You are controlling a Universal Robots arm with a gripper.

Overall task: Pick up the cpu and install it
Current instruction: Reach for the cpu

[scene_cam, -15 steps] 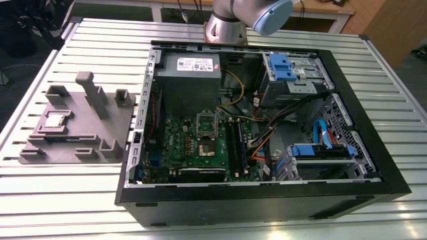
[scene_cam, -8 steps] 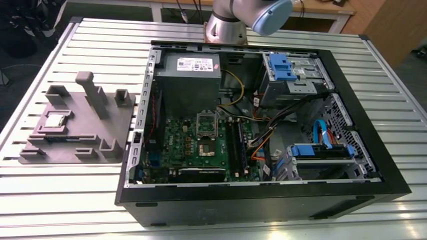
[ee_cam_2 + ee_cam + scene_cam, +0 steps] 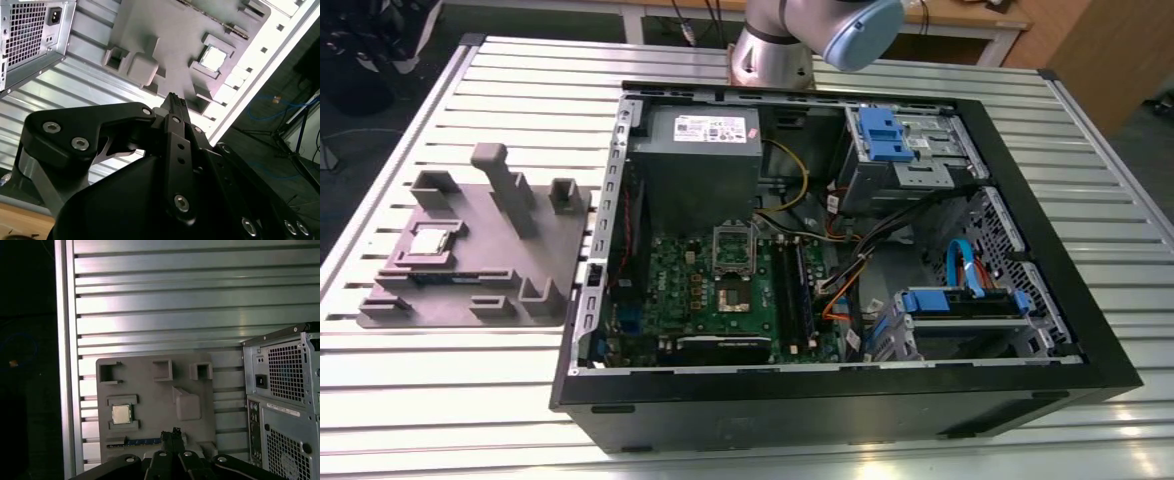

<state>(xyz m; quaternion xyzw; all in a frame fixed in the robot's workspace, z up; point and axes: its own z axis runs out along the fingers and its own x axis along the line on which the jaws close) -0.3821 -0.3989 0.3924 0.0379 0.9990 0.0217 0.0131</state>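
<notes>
In the exterior view, the cpu (image 3: 430,243) lies flat in a recess of the grey holder tray (image 3: 571,235). The tray rests on the slatted table (image 3: 454,400) at nine o'clock from the open computer case (image 3: 854,400), toward the exterior view's left. Inside the case, the motherboard socket (image 3: 736,290) sits on the green board, well apart from the chip. The robot arm (image 3: 807,40) stands at twelve o'clock from the case.

In the second wrist view, the gripper (image 3: 172,98) hangs above the holder tray (image 3: 165,30) with its jaws drawn together and nothing between them. The cpu (image 3: 214,58) rests in its recess, apart from the fingertips and untouched. A corner of the computer case (image 3: 30,30) shows beside the tray.

In the first wrist view, the gripper (image 3: 173,431) is again narrow and empty, over the tray's (image 3: 150,390) near edge. The cpu (image 3: 120,414) lies framed between two raised blocks, the computer case (image 3: 285,390) standing to the tray's right.
</notes>
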